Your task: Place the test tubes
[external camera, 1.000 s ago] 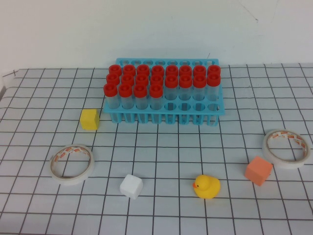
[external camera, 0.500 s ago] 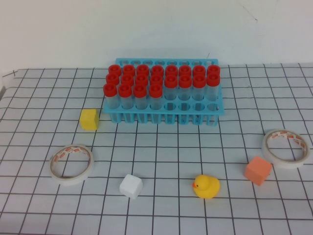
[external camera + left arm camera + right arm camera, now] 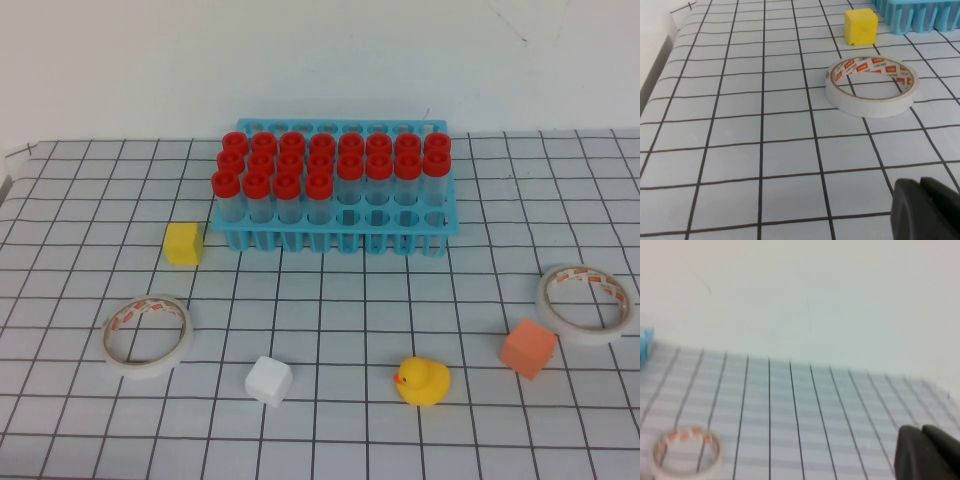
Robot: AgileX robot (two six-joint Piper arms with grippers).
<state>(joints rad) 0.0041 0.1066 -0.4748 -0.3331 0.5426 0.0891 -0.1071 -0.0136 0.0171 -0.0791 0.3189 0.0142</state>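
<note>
A blue test tube rack (image 3: 335,238) stands at the back middle of the gridded table, with several red-capped test tubes (image 3: 290,170) upright in it; the front row's right holes are empty. Neither arm shows in the high view. In the left wrist view my left gripper (image 3: 921,186) is shut and holds nothing, low over the table near a tape roll (image 3: 871,85); the rack's corner (image 3: 920,17) shows beyond. In the right wrist view my right gripper (image 3: 921,431) is shut and empty, above the table's right side.
A yellow cube (image 3: 183,243) sits left of the rack. Tape rolls lie at the left (image 3: 146,334) and right (image 3: 586,302). A white cube (image 3: 268,380), a yellow rubber duck (image 3: 422,381) and an orange cube (image 3: 527,347) sit along the front.
</note>
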